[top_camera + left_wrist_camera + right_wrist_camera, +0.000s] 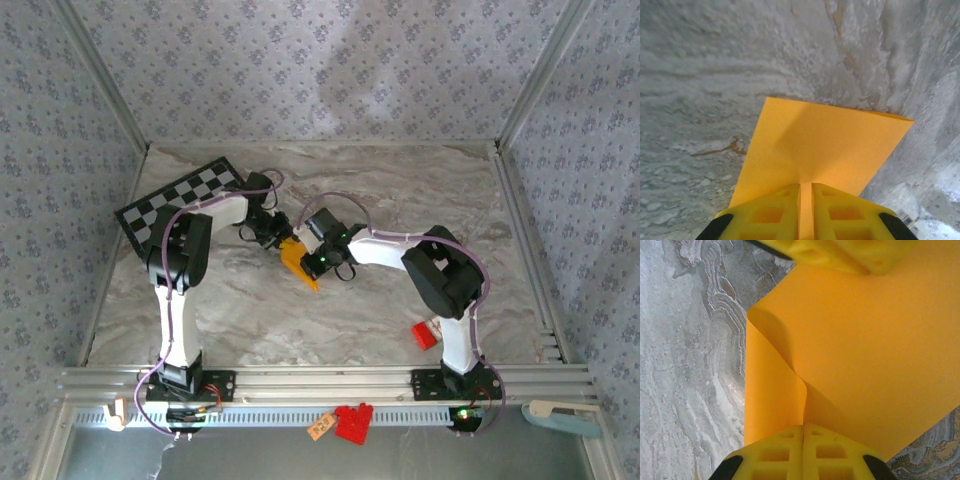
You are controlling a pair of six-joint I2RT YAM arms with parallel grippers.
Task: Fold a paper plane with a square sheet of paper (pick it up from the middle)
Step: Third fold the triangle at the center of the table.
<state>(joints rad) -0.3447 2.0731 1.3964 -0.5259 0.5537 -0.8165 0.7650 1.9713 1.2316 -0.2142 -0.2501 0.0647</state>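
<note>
The square sheet of paper [300, 262] is orange-yellow and lies on the middle of the marble table between both grippers. My right gripper [316, 262] [803, 426] is shut on a pinched ridge of the paper [865, 350], its jaws meeting with only a hairline seam. My left gripper [283, 241] [806, 184] stands at the opposite edge. Its jaws are a narrow gap apart, with the paper [825, 145] running into that gap. The left gripper's yellow fingers [840, 255] reach over the sheet's far edge in the right wrist view. The sheet bows with a soft fold.
A black-and-white checkered board [180, 205] lies at the back left. A small red block [427, 335] sits beside the right arm's base. Red bricks [352, 422] and an orange tag [320, 425] rest below the front rail. Walls enclose the table on three sides.
</note>
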